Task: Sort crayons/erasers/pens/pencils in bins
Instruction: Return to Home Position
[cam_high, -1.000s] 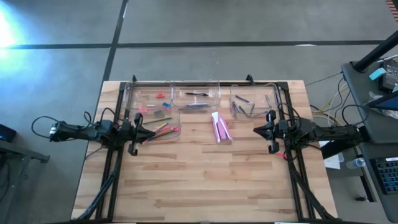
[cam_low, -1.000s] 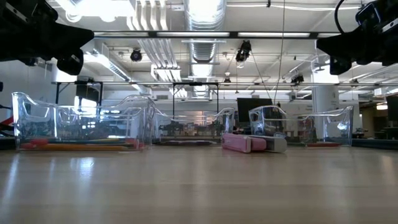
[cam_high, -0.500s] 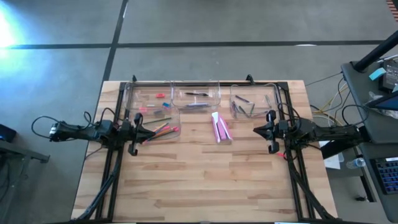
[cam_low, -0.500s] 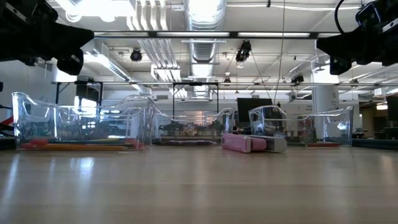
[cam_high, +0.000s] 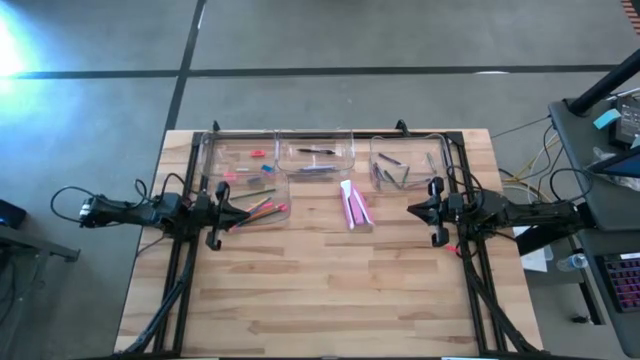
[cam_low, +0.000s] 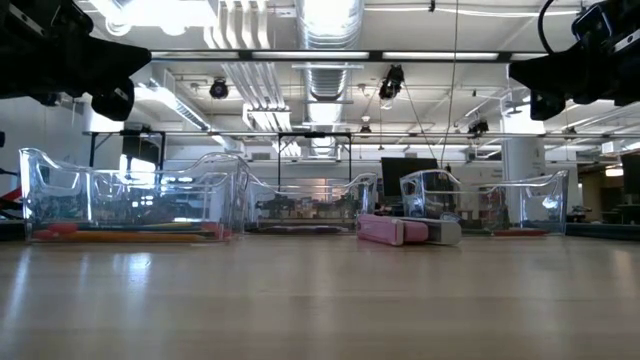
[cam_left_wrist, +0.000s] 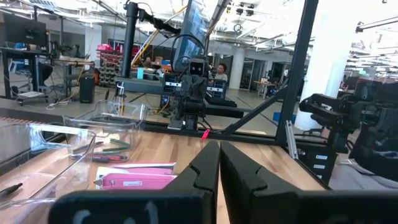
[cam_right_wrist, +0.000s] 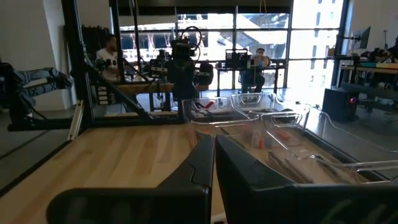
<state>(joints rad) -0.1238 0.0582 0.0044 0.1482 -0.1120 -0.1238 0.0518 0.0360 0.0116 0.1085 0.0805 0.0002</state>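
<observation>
Left hand (cam_high: 238, 212) at nine o'clock, right hand (cam_high: 412, 210) at three, both were clenched; left wrist view alone showed the pink case (cam_left_wrist: 134, 180) bearing a label, unreadable.

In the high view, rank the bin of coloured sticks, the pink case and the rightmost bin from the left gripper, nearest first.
1. The bin of coloured sticks, right beside the left gripper, table's left.
2. The pink case, mid-table.
3. The rightmost bin, back right.

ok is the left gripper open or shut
Shut: on the left gripper the fingers press together, nothing between them.
</observation>
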